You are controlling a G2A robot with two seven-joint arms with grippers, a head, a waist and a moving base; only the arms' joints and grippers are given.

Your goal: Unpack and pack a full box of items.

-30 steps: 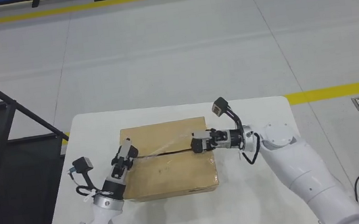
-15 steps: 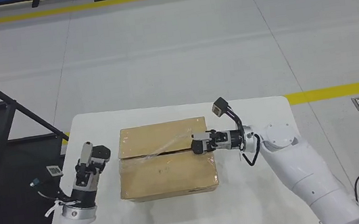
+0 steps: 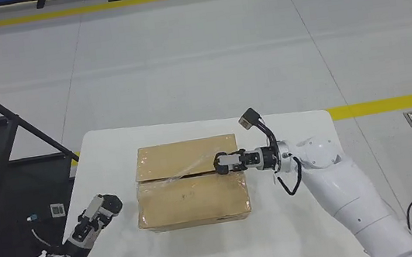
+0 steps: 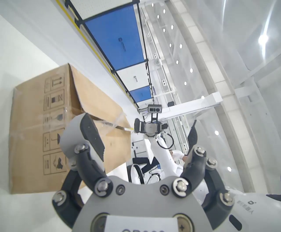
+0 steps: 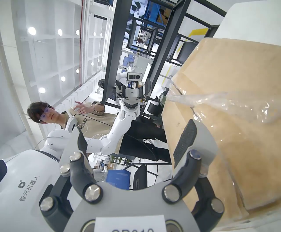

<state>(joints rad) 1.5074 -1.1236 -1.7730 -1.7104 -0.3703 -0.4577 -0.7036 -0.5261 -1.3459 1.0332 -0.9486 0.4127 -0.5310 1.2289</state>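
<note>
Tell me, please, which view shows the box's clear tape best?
The right wrist view: the tape is close up, crumpled along the box seam. The top view shows a thin glint across the top; the left wrist view, a small loose piece at the seam.

Left grey-and-black claw (image 3: 105, 207) gapes wide at near left; right grey-and-black claw (image 3: 219, 163) points left, fingers spread apart
</note>
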